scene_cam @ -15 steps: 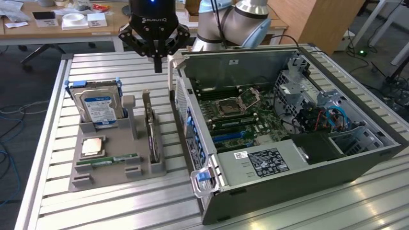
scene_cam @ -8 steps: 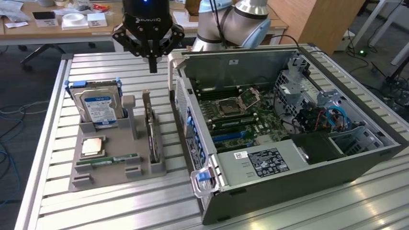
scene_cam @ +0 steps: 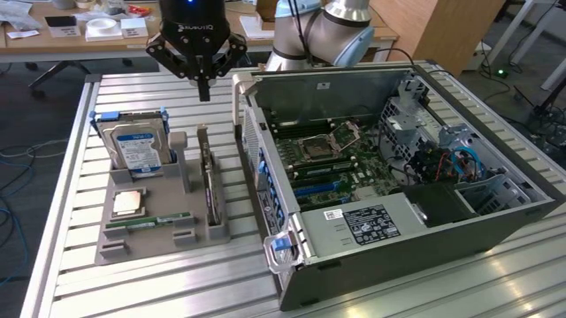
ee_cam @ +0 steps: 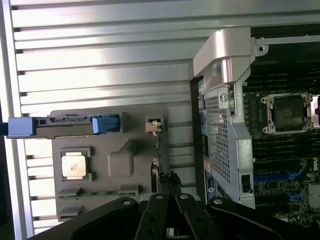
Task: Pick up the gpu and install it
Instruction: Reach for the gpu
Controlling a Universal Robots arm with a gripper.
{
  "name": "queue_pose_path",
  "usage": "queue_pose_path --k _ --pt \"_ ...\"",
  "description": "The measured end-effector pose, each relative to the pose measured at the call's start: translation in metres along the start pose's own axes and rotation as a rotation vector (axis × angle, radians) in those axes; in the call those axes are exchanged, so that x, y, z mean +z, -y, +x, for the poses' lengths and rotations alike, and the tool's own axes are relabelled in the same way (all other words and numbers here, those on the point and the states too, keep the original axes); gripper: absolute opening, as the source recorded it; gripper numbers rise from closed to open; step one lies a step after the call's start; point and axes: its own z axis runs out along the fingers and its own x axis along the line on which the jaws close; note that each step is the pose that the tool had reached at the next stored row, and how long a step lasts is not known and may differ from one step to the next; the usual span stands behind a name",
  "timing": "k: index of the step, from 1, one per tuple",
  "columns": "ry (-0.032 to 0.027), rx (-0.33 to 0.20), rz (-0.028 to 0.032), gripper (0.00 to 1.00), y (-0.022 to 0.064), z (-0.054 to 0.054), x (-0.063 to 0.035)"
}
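Slatted table (scene_cam: 132,291), closed claw (scene_cam: 205,96) above edge-on gpu (scene_cam: 209,182), partly hidden

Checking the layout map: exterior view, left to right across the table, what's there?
hard drive → gray post → gpu → PC case, and inside it CPU socket → blue cables.
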Motion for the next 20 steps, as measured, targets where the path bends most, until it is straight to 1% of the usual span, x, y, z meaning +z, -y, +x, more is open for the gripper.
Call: queue_pose_path --k 7,12,20 --pt "0.0001 0.002 0.0001 0.11 0.0001 0.009 0.0" --pt "0.0 0.002 0.0001 0.11 0.0008 0.011 0.0" --pt "0.0 0.002 0.0001 0.11 0.0101 0.011 -0.0005"
